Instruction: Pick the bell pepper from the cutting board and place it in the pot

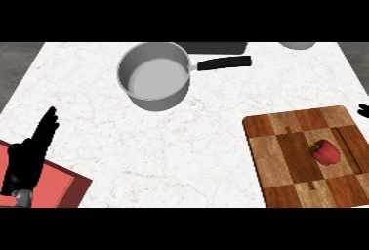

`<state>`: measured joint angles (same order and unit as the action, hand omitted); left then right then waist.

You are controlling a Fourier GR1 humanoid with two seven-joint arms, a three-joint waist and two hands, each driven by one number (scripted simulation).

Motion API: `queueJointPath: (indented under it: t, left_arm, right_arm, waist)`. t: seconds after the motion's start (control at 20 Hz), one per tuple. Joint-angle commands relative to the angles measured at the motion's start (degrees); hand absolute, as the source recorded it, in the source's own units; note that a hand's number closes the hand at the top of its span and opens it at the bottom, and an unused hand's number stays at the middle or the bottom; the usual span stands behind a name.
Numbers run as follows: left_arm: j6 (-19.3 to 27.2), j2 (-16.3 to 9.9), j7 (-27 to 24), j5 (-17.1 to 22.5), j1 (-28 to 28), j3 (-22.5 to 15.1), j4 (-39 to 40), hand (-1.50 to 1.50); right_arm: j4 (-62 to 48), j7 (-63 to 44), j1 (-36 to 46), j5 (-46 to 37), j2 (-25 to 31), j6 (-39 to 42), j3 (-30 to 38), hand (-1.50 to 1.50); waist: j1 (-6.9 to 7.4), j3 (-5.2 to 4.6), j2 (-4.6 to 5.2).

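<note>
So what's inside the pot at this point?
Nothing that shows: the pot has a bare grey bottom. Its near wall hides a thin strip of the inside. The bell pepper lies on the cutting board.

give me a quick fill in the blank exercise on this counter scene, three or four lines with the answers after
1. The red bell pepper lies on the wooden ____.
2. The grey pot holds ____ inside.
3. The pot's black handle points toward the view's ____.
4. The left hand, open with fingers up, shows at the view's lower ____ over a red mat.

Missing words: cutting board; nothing; right; left
</note>
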<state>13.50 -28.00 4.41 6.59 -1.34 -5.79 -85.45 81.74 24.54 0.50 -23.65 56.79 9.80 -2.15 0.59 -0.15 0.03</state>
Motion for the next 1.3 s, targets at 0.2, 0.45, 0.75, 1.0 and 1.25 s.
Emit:
queueJointPath:
  t: [0.2, 0.45, 0.75, 1.0, 1.25]
  left_arm:
    - [0.0, 2.4, -0.9, -1.6, 0.7, 0.9, 2.7, 0.0]
    - [-5.3, -0.5, -1.0, 0.1, 1.2, 5.9, 3.0, 0.0]
    - [-5.6, 2.6, 0.3, -2.2, 0.2, 5.8, 0.6, 0.0]
    - [-6.8, 2.2, 5.3, -2.8, -3.3, 6.5, -7.0, 0.0]
    - [-6.1, 5.6, 1.9, -6.5, 0.1, 7.2, -0.3, 0.0]
  right_arm:
    - [8.7, -19.8, 5.9, -6.8, -4.1, 11.5, -8.2, -1.5]
    - [6.4, -19.0, 6.5, -12.5, -8.1, 13.4, -9.9, -1.5]
    - [6.7, -22.0, 5.9, -19.4, -12.5, 13.5, -9.6, -1.5]
    - [-0.8, -20.9, 10.9, -24.6, -16.0, 13.6, -10.2, -1.5]
    - [-0.1, -25.9, 13.4, -27.7, -21.8, 18.0, -10.6, -1.5]
  waist:
    - [-0.24, 0.09, -0.01]
    - [-0.3, 0.14, 0.0]
    - [-0.49, 0.15, -0.06]
    - [0.01, 0.18, -0.04]
    - [-0.25, 0.15, 0.0]
